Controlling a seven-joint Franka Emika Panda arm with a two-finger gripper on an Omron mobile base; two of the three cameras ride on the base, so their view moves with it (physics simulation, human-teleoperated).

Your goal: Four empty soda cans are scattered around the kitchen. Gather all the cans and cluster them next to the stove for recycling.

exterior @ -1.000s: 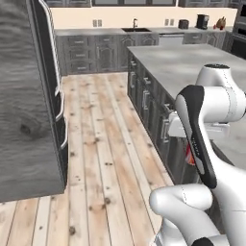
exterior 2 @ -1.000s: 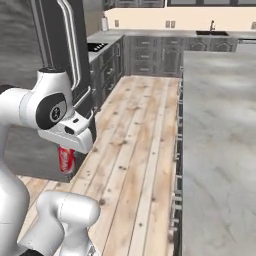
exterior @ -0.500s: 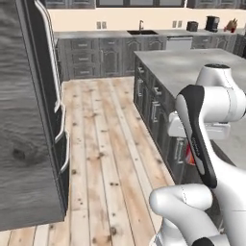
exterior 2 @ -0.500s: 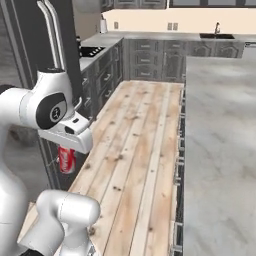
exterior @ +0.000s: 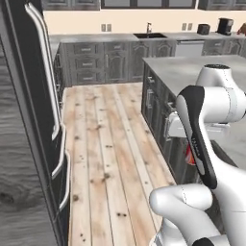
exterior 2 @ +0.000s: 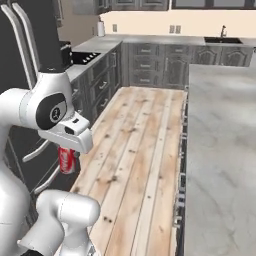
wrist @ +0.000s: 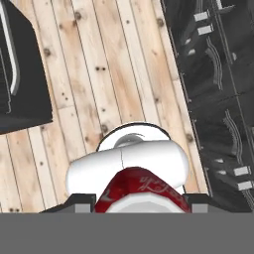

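Gripper: my gripper (exterior 2: 68,154) is clamped on a red soda can (exterior 2: 66,159); in the right base view the can hangs upright just below my hand, over the floor.
Can, hand view: the red can (wrist: 141,192) with white markings sits at the bottom, between my fingers.
Can, left base view: a sliver of red (exterior: 189,155) peeks out beside my forearm, near the front of the island.
Floor: light wood planks (exterior: 108,144) run down the aisle beneath my hand.
Island: a grey marble counter (exterior 2: 220,150) on dark cabinets lies to my right, well apart from the can.
Fridge: a tall dark door with long curved silver handles (exterior: 48,91) stands to my left.
Stove: the black cooktop (exterior 2: 82,57) sits in the counter ahead on my left, past the fridge, well away from the can.
Far wall: a sink with a faucet (exterior: 150,34) is set in the back counter under a cream wall.
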